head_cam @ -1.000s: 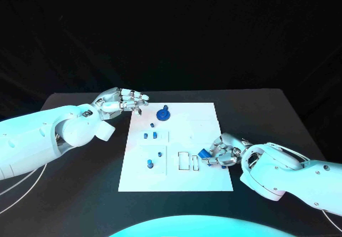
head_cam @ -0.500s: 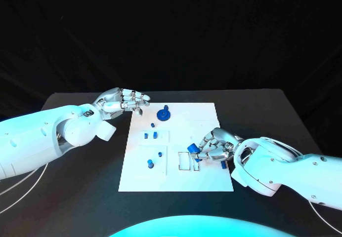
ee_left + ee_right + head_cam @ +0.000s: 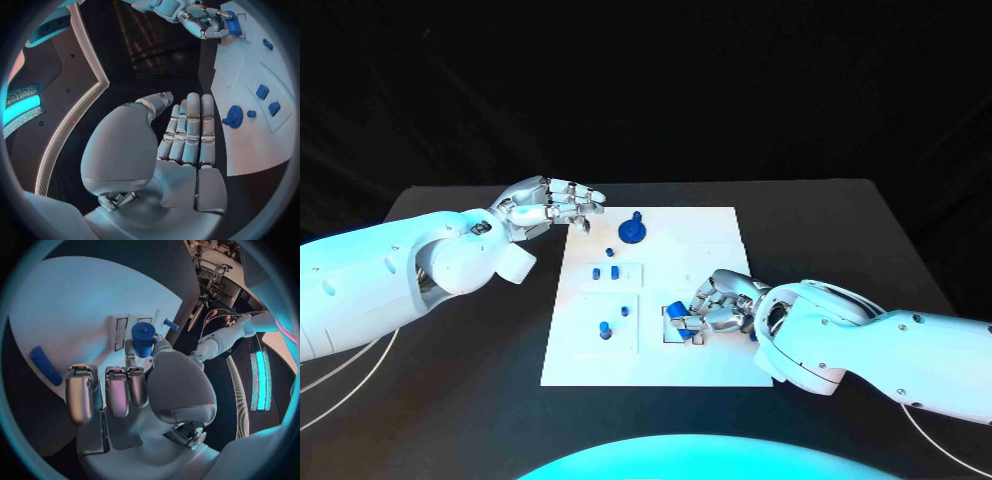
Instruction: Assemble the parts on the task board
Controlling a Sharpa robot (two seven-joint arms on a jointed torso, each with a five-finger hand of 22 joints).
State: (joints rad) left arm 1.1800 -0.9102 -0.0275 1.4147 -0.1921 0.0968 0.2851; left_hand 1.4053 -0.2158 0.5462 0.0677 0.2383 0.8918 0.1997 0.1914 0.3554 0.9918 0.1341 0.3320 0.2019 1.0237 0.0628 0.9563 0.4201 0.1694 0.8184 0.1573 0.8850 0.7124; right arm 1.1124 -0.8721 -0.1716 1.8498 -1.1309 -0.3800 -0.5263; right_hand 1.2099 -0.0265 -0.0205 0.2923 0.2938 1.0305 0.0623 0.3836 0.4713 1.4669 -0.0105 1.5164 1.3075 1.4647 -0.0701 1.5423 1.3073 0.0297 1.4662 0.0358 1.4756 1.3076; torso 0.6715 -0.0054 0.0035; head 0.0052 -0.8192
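The white task board (image 3: 711, 362) lies in the middle of the table. My right hand (image 3: 718, 308) hovers over its near right part and pinches a blue cylinder part (image 3: 678, 311) between thumb and finger. In the right wrist view this part (image 3: 144, 339) hangs just beside two narrow slots (image 3: 121, 333). A blue bar (image 3: 45, 365) lies loose on the board near the fingers. My left hand (image 3: 548, 205) hovers over the board's far left corner, holding nothing, its fingers (image 3: 189, 131) stretched side by side.
A blue gear with a peg (image 3: 632, 233) stands at the far end of the board. Two small blue parts (image 3: 604, 272) sit in the middle left, and a blue peg (image 3: 604, 329) stands nearer. Black table surrounds the board.
My right hand has moved left across the board with the blue part, from the right edge to the slots. The left hand has stayed put.
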